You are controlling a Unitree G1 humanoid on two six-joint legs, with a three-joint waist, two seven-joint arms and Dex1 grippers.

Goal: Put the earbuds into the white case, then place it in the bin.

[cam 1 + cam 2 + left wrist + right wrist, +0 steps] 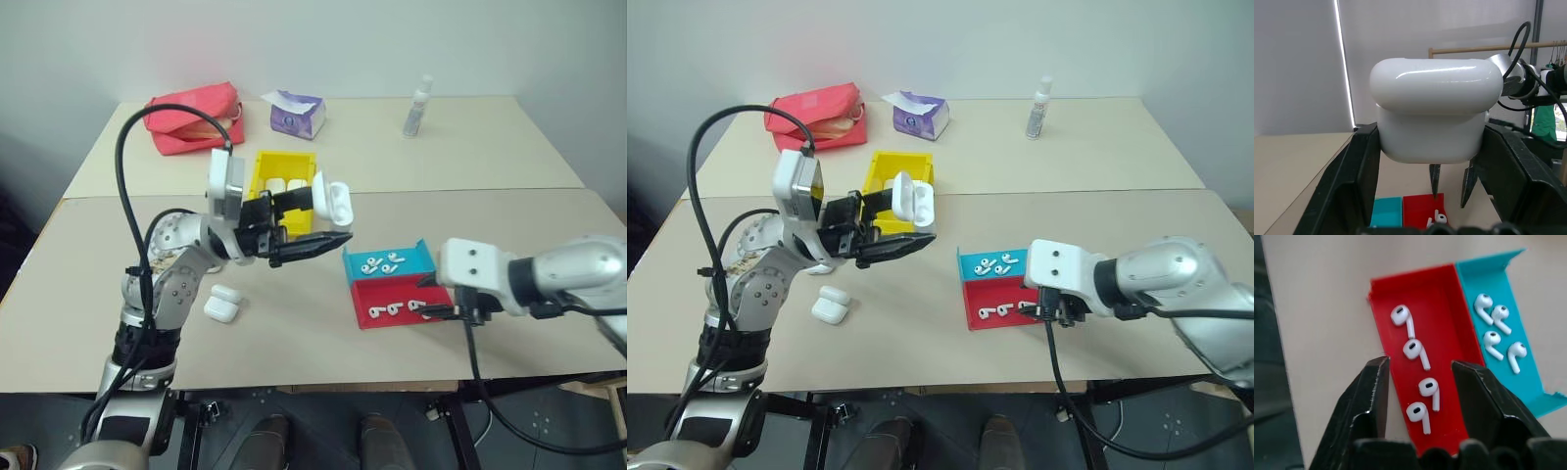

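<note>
Beige table (490,166) carries yellow bin (266,168), blue-and-red tray (377,294), two white cases (223,303), red pouch (191,116), tissue pack (297,114), small bottle (417,108).

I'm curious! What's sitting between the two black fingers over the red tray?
In the right wrist view, earbuds in the red tray lie between the right tool's open fingers, not yet gripped.

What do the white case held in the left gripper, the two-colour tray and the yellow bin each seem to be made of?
White case: probably glossy hard plastic; a bright streak of light runs across its rounded lid.
Tray: likely thin plastic, one half red and one blue, with a dull, even surface and a slightly ragged edge.
Yellow bin: apparently rigid plastic, with uniform bright colour and straight upright walls.
</note>
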